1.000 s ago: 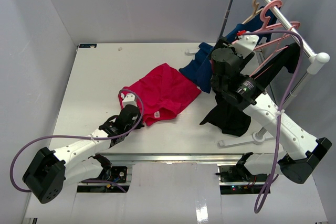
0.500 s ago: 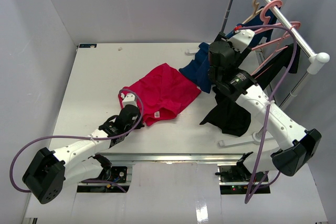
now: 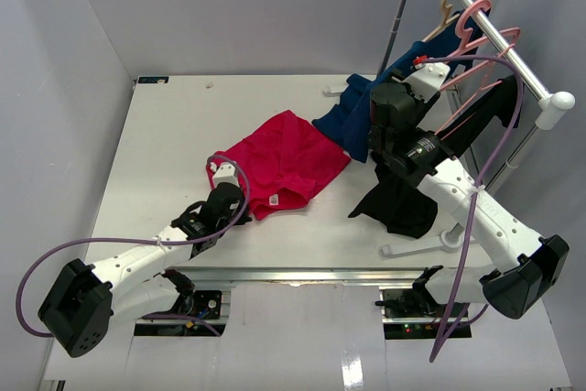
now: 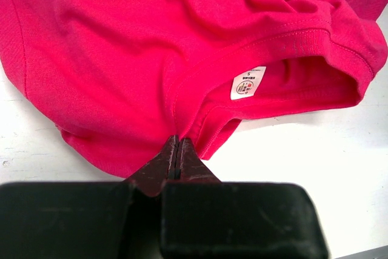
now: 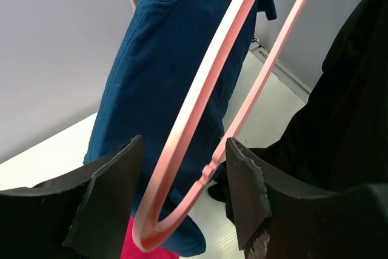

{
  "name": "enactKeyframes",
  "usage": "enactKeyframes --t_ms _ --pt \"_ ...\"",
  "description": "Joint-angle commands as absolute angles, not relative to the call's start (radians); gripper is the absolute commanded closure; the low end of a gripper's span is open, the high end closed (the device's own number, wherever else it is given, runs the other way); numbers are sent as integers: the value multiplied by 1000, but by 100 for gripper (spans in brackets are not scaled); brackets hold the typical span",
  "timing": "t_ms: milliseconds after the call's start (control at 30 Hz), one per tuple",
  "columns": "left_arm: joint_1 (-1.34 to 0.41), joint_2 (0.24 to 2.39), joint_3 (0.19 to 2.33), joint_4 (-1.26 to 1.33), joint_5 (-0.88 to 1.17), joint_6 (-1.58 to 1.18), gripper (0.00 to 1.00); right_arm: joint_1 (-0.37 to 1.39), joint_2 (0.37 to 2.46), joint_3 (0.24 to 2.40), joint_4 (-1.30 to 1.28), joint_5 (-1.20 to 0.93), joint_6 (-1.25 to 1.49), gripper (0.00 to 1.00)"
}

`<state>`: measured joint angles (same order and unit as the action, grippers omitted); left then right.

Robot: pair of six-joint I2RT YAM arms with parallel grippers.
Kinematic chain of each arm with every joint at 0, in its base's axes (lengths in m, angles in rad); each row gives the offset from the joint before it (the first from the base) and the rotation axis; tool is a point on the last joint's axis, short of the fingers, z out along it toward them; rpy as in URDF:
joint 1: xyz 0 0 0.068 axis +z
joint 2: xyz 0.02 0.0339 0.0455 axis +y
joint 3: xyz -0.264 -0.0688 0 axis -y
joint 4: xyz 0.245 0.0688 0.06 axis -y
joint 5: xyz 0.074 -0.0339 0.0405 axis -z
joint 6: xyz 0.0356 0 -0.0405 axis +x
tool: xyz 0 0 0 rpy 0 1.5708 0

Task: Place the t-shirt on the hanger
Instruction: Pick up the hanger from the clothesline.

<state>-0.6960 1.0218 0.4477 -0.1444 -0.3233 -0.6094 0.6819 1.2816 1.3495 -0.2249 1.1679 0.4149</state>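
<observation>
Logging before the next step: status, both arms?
Status: left gripper shut on t-shirt hem near the collar, shirt lying on table; right gripper open around hanger, not clamped. Navy shirt and black garment crowd either side.

The t-shirt (image 3: pixel 284 160) lies on the table (image 3: pixel 165 153), left of the hanger (image 5: pixel 206 107) hanging on the rail (image 3: pixel 536 78).

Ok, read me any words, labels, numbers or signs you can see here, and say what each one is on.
"S" (likely, it is tiny): on the white label sewn inside the t-shirt collar.
Rest of that label: small print and a red mark, too small to read.
Nothing else is legible in any view.
</observation>
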Motion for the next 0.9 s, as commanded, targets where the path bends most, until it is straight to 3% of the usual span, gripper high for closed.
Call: enactKeyframes --t_ms 0,467,733,867 --pt "-698 1002 450 -126 -319 -601 100 678 1239 1344 -187 1210 410 41" --pt "-698 1009 453 -124 -313 -601 100 678 1264 1382 -187 1246 326 58" --pt "-698 1016 452 -123 -312 -600 100 678 1272 1434 -187 1270 259 92" --pt "-698 1016 453 -122 -311 -600 100 676 1270 1453 -187 1281 234 92"
